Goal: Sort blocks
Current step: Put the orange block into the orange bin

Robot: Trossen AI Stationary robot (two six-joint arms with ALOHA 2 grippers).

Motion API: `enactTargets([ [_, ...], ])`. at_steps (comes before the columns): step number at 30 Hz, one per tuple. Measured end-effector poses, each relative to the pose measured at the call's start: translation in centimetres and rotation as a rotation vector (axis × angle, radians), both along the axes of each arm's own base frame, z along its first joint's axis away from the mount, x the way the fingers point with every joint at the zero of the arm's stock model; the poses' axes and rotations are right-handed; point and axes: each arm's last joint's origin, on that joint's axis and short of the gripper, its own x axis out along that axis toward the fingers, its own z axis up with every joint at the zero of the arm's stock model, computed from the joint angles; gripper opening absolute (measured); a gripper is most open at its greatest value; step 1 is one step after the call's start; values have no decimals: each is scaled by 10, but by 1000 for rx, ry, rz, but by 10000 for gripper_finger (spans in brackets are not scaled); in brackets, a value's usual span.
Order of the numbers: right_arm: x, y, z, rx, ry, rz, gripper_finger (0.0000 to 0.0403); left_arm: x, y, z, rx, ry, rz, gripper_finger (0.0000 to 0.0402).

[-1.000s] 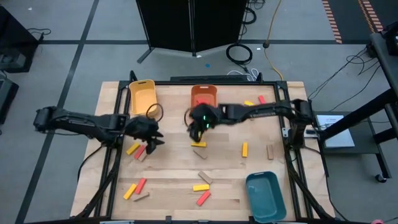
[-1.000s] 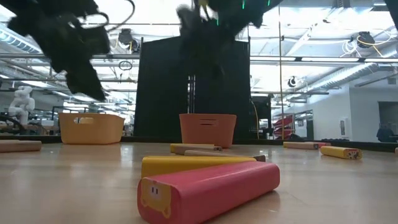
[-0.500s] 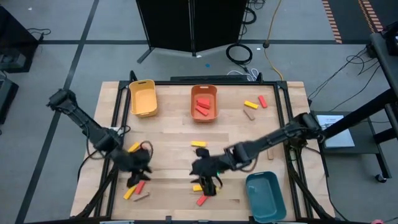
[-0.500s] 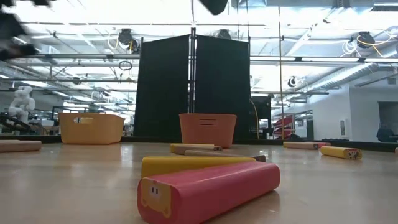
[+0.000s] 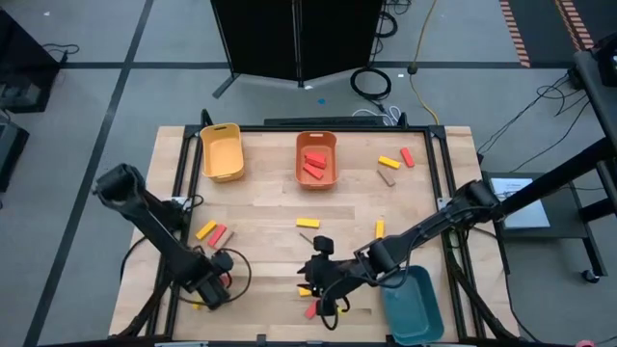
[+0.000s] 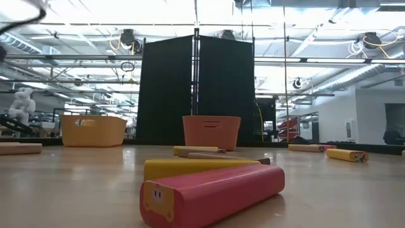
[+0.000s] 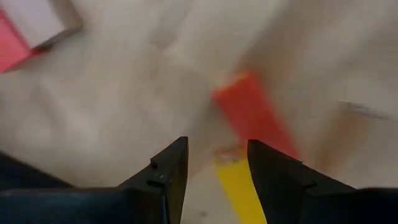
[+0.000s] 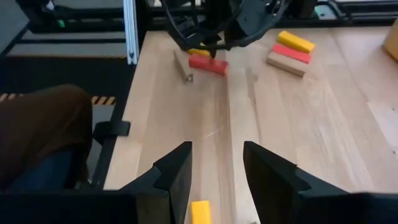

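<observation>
The jaws of the left gripper [image 5: 214,287] stand part open and empty low over a red block [image 5: 222,280] and a yellow block [image 5: 198,303] at seven o'clock on the tabletop [image 5: 260,217] from above, while the right gripper [image 5: 326,280] at six o'clock, also part open and empty, is well above more blocks. The left wrist view shows its fingers [image 7: 166,171] straddling the red block [image 7: 252,118] and yellow block [image 7: 239,190]; the right wrist view shows a yellow block on the wood between its own. This looks like the reach before a pickup: next, the left should settle on one block, close, and carry it to the matching bin, red to the orange bin [image 5: 316,158].
</observation>
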Motion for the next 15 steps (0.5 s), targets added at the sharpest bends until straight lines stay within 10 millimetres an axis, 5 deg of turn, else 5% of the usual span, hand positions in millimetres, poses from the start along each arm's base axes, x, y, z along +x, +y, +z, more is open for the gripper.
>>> enactTargets([
  [8, 3, 6, -21, -30, 66, 10, 137, 6, -6, -8, -14, -30, -11, 161],
  [15, 2, 5, -27, -57, 112, 10, 137, 2, 3, 9, -25, -58, -24, 161],
])
